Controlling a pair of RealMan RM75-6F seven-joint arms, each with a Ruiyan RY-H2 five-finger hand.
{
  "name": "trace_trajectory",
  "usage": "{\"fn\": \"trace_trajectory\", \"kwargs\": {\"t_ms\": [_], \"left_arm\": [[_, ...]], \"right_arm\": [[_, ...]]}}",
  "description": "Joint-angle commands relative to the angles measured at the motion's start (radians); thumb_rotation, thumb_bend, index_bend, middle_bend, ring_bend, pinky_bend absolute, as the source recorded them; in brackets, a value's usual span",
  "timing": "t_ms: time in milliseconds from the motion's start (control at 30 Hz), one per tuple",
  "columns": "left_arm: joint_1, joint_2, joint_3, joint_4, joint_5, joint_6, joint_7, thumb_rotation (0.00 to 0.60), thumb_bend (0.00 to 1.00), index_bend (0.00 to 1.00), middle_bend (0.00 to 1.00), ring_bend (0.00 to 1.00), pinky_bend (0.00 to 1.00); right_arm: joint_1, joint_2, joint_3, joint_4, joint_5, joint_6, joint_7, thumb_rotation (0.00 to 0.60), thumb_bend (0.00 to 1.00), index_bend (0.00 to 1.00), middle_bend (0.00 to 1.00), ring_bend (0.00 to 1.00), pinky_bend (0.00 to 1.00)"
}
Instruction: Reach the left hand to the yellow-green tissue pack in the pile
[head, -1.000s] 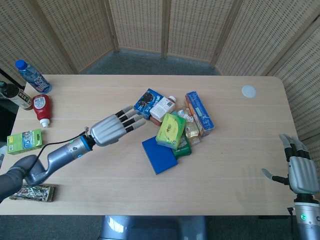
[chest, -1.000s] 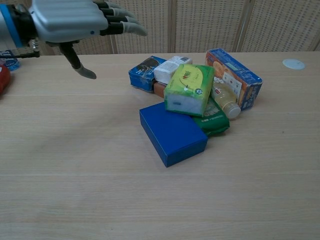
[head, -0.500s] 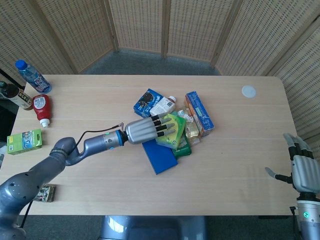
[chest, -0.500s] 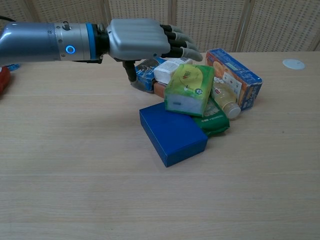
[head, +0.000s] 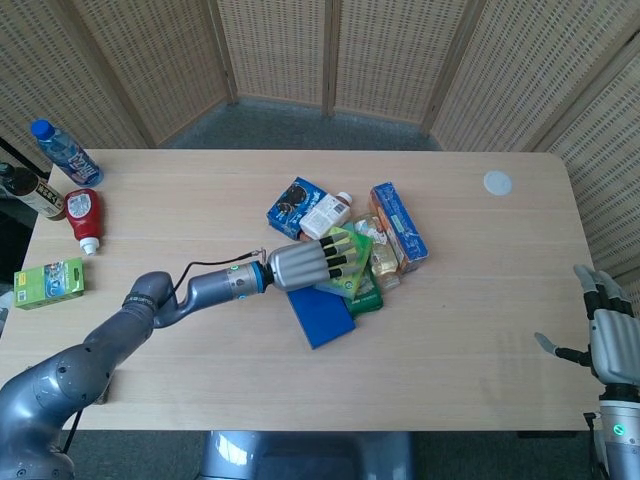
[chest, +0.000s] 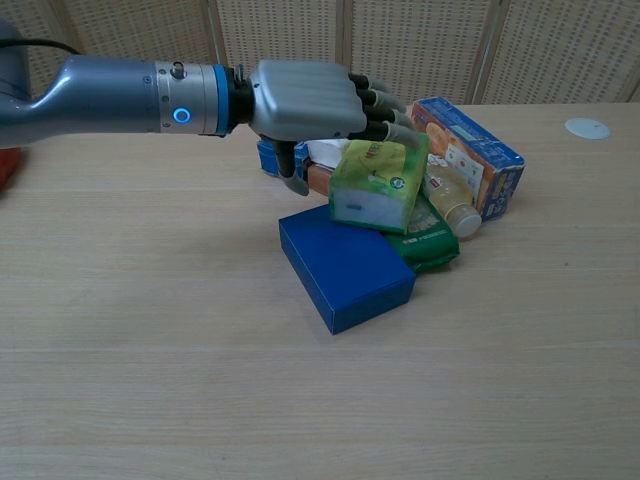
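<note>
Yellow-green tissue pack (head: 345, 263), tilted on top of the pile at the middle of the surface (head: 480, 330), a pale wooden top backed by woven folding screens (head: 330, 50) over a grey floor. Left edge, head view: a blue-capped water bottle (head: 64, 153), a dark bottle (head: 28, 190), a red sauce bottle (head: 82, 216) lying flat, and a small green carton (head: 48, 282), all well apart from the pile. Left hand (chest: 315, 100) reaches in from the left with its fingers (head: 335, 257) extended and slightly spread, lying over the pack's upper left side; its thumb hangs down beside the pack, and whether the pack is actually held cannot be told. Pile: a blue box (chest: 345, 265) lies flat in front, a dark green packet (chest: 430, 240) sits under the pack, a blue biscuit box (head: 291, 203) and a white-labelled bottle (head: 326, 213) lie behind, and a small bottle (chest: 450, 208) leans against an orange-and-blue carton (chest: 465, 150) on the right. A white round disc (head: 497, 183) lies near the far right corner. Right hand (head: 612, 335) stands at the right edge, off the surface, fingers apart and holding nothing.
</note>
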Motion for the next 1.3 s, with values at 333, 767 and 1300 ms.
{"fn": "trace_trajectory", "kwargs": {"t_ms": [333, 767, 1300], "left_arm": [[-0.063, -0.074, 0.028, 0.074, -0.041, -0.081, 0.01, 0.6, 0.0, 0.0, 0.0, 0.0, 0.0], [-0.077, -0.137, 0.061, 0.143, -0.068, -0.093, 0.031, 0.6, 0.0, 0.0, 0.0, 0.0, 0.0], [-0.069, -0.198, 0.057, 0.2, -0.114, -0.061, 0.123, 0.6, 0.0, 0.4, 0.35, 0.29, 0.5]], "right_arm": [[-0.001, 0.01, 0.007, 0.002, 0.008, -0.002, 0.027, 0.524, 0.0, 0.0, 0.0, 0.0, 0.0], [-0.004, 0.018, 0.007, 0.004, 0.004, -0.001, 0.051, 0.522, 0.0, 0.0, 0.0, 0.0, 0.0], [-0.006, 0.024, 0.012, 0.003, 0.007, 0.004, 0.066, 0.526, 0.0, 0.0, 0.0, 0.0, 0.0]]}}
